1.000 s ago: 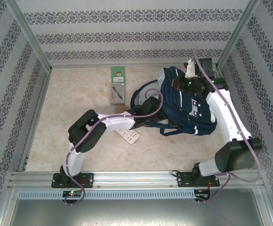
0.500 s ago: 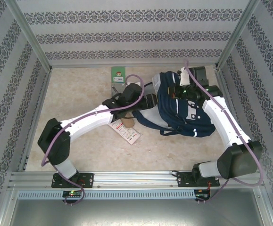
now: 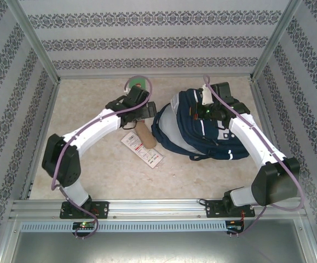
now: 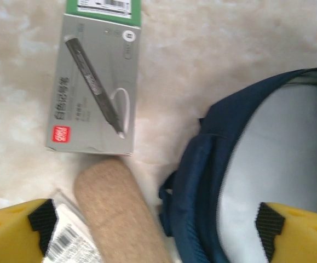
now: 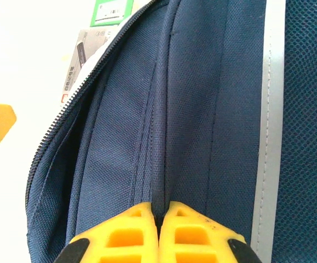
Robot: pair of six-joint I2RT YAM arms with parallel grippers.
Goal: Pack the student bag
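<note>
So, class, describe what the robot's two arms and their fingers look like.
The left arm and right arm match: white links, bulky black joints, a purple cable running along each. Fingers are yellow with black pads.

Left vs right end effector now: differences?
The left end effector stands wide open and empty; the right end effector is shut, pinching a fold of the navy-blue fabric backpack. Left hangs over the tan cylinder beside the backpack; right sits on it. Both have yellow fingers.
</note>
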